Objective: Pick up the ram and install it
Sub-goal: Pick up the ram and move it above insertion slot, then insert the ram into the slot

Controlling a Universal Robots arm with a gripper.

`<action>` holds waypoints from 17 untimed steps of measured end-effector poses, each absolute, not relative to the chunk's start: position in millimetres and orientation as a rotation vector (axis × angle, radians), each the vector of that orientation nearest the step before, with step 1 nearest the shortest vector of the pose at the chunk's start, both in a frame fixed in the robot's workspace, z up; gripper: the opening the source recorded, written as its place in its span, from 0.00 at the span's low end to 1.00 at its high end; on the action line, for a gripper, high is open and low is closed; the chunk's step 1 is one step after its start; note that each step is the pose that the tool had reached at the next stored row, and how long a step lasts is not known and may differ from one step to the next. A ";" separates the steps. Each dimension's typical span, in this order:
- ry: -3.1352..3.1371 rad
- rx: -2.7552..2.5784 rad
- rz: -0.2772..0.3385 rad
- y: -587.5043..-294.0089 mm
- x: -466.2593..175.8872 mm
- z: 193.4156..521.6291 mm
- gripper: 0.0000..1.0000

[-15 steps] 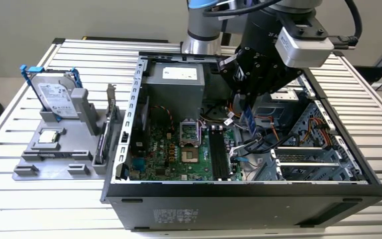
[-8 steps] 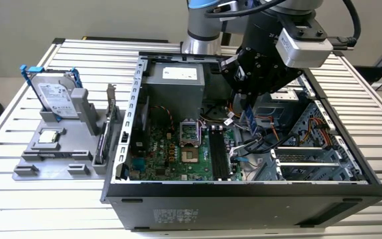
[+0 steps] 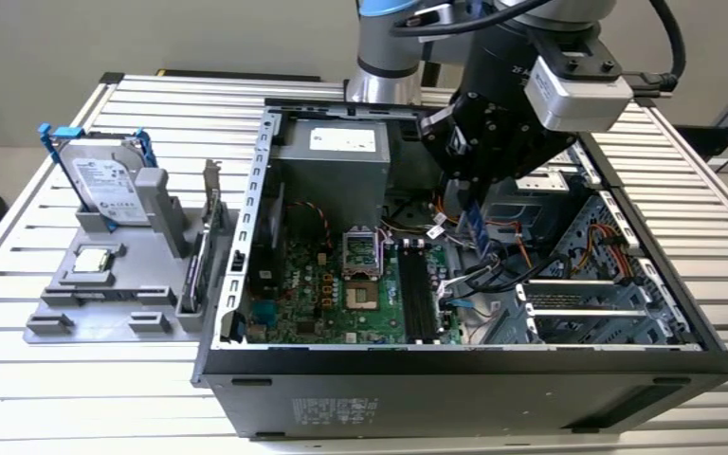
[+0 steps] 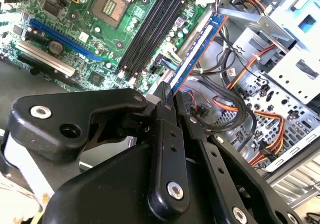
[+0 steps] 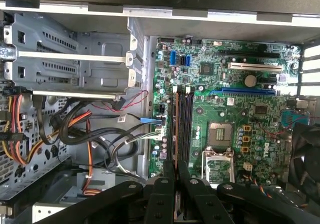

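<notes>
The ram [image 4: 196,54], a narrow stick, was clamped at one end between the closed fingers of the gripper [image 4: 166,95] and hung inside the open computer case [image 3: 465,379]. It was above the green motherboard [image 4: 90,14] and just beside the black memory slots [image 4: 150,32], not yet seated. In the first wrist view it showed edge-on along those slots. Orange and black cables [image 4: 240,79] lay on its other side. Outside the case, a hard drive [image 3: 101,185] stood in a grey stand [image 3: 111,294] near the table's [image 3: 35,379] edge on the exterior view's left.
</notes>
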State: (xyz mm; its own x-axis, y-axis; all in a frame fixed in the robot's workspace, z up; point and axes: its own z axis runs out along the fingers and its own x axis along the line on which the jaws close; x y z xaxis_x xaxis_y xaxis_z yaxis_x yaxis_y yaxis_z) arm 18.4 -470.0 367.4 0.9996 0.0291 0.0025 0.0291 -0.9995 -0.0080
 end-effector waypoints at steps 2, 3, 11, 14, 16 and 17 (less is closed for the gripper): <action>-0.046 -3.133 -0.004 -469.6 18.4 366.2 0.00; -0.046 -3.134 -0.004 -469.4 18.4 365.6 0.00; -0.045 -3.137 -0.004 -466.9 18.4 360.5 0.00; -0.045 -3.139 -0.004 -465.5 18.4 358.5 0.00; -0.045 -3.140 -0.004 -464.9 18.4 357.2 0.00; -0.045 -3.140 -0.004 -464.6 18.4 356.6 0.00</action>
